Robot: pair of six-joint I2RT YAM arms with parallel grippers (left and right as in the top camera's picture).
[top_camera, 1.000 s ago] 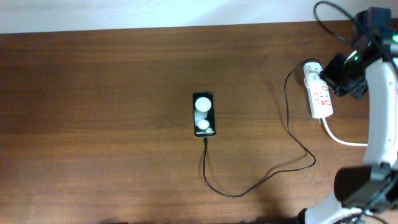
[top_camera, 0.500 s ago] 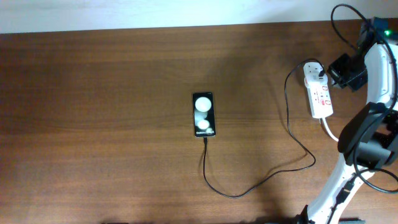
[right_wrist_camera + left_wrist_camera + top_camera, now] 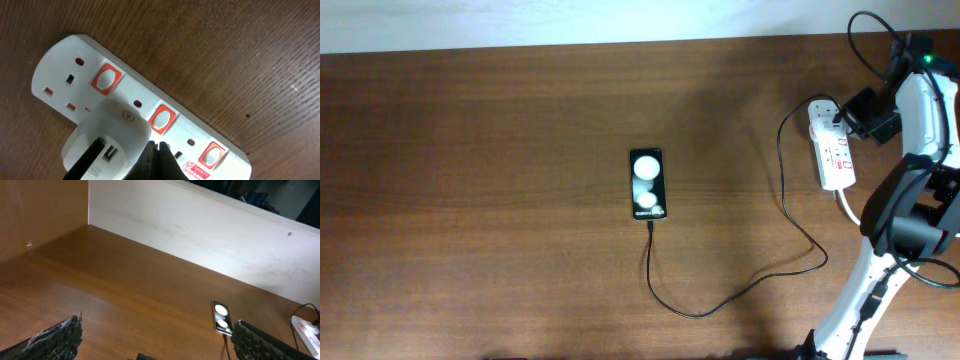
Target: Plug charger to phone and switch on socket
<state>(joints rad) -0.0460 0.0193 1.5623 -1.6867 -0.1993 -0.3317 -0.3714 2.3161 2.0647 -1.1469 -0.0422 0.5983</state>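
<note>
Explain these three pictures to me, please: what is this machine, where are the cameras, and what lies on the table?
It is a robot with two arms, each ending in a two-finger gripper. One picture looks down from above the wooden table; the other two come from cameras on the wrists. On the table lie a black phone and the charger, a thin black cable running from the phone to a white plug in the white socket strip. The right gripper, closed and empty, hovers by the strip's red switches. The left gripper is open and empty.
</note>
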